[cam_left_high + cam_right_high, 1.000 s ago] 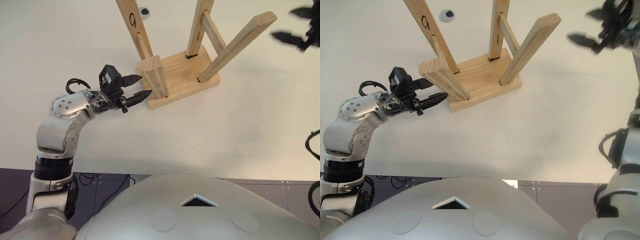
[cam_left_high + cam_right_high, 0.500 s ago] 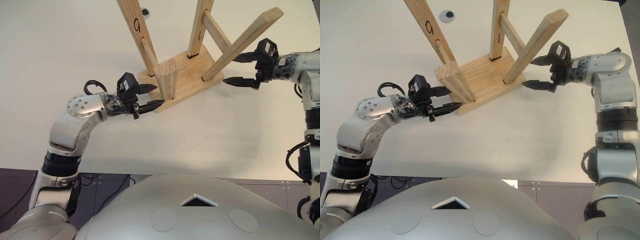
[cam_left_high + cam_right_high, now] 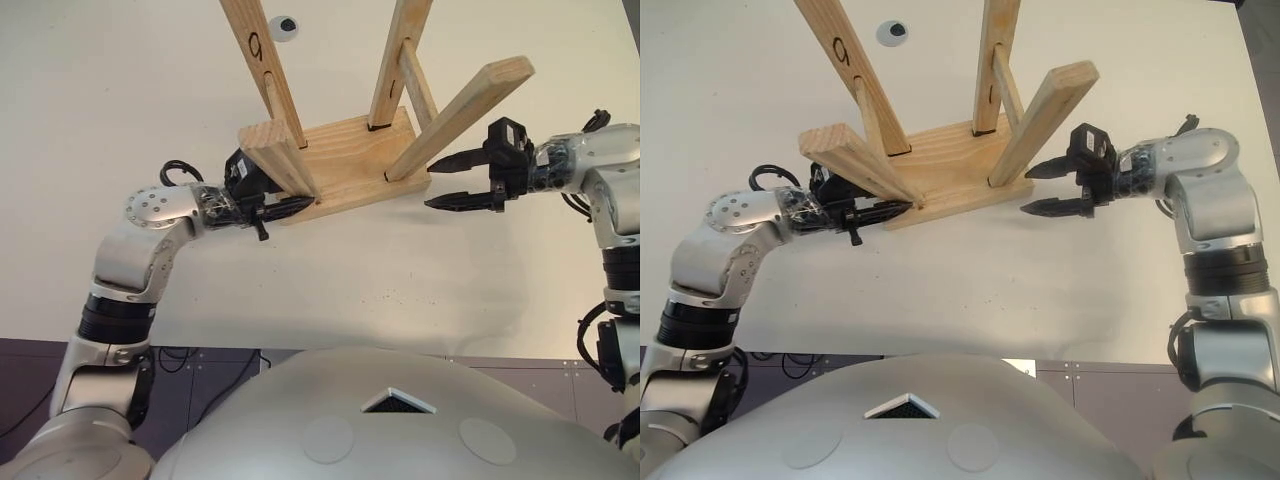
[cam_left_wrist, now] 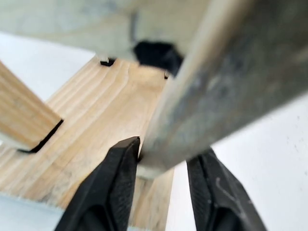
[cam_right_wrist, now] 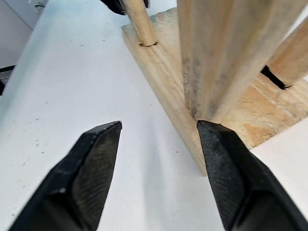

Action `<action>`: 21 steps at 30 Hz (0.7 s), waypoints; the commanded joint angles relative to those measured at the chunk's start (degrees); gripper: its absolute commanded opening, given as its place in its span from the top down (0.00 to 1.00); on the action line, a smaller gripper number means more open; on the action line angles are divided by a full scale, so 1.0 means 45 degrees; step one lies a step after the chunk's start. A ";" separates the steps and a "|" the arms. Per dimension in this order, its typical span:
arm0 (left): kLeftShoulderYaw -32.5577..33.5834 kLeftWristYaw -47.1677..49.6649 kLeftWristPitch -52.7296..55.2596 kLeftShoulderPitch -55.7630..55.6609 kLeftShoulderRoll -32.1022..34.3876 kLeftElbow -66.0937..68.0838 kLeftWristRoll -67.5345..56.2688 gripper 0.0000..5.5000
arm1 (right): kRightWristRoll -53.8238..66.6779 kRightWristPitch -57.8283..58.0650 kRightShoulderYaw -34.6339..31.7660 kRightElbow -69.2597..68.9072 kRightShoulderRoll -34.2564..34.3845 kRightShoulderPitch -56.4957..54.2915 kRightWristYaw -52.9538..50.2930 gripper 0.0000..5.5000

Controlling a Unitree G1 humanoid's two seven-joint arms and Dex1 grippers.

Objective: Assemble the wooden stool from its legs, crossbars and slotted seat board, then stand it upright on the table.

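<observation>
Stool legs (image 3: pixel 455 115) sit slotted in the seat board (image 3: pixel 345 165); left end effector (image 3: pixel 295 203) grips the near leg (image 3: pixel 280 160), right end effector (image 3: pixel 433 182) open.

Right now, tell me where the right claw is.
In the head views, the right claw sits open on the robot's right, beside the seat board's end, below the slanting leg.

**A:** so what's actually sitting on the white table (image 3: pixel 300 270)?

**B:** just the stool's seat board (image 3: pixel 350 160), lying flat about midway across the tabletop. Also a small round disc (image 3: pixel 286 24) with a dark centre, further back toward the far edge.
</observation>
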 commanded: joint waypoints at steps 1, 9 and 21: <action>0.0429 -0.0721 -0.0176 -0.0215 0.0481 0.0779 -0.0090 0.79 | -0.0593 -0.0708 0.0178 0.0809 0.0724 -0.0256 -0.1029 0.50; 0.0560 -0.0922 -0.0060 -0.0801 -0.0376 0.1309 -0.0603 0.80 | -0.0485 -0.0852 0.0278 0.1370 0.1106 -0.0412 -0.1053 0.50; 0.0626 -0.3099 0.1536 -0.0948 0.0803 0.1231 -0.1916 0.81 | 0.0528 0.1069 0.0252 0.2179 0.1972 -0.1178 -0.0971 0.50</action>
